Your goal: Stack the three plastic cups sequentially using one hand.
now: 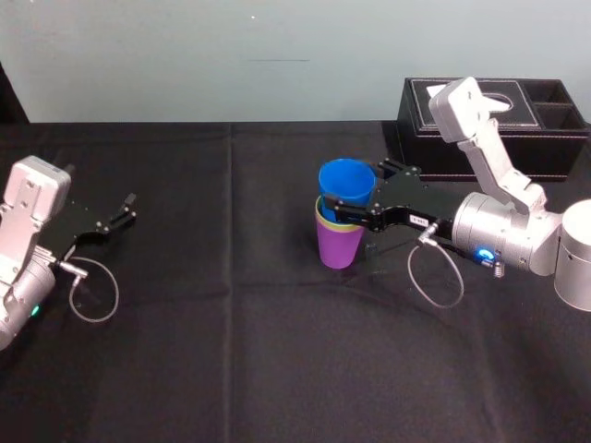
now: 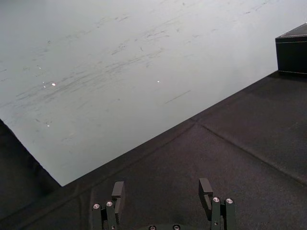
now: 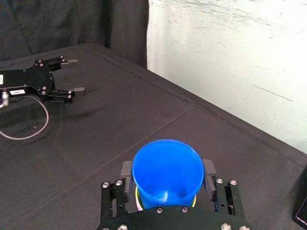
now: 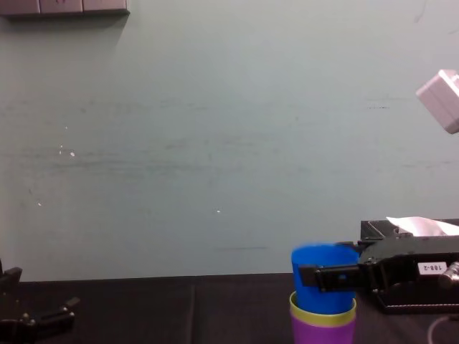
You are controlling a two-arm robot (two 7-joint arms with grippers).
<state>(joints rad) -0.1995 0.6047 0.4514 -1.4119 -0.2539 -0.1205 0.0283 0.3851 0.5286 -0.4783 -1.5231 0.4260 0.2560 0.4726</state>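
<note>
In the head view the right gripper [image 1: 350,199] is opening around the blue cup [image 1: 346,181], half-sunk in the lime cup [image 1: 324,219] inside the purple cup [image 1: 339,245] mid-way across the table [image 1: 231,332], with the left gripper [image 1: 126,209] parked with its jaws apart, and as the right wrist and chest views show the same, this is probably the last stacking step: the release.

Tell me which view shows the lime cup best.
Chest view: the lime cup shows as a full band between blue cup and purple cup. Head view gives a rim sliver; right wrist view, a bare edge.
</note>
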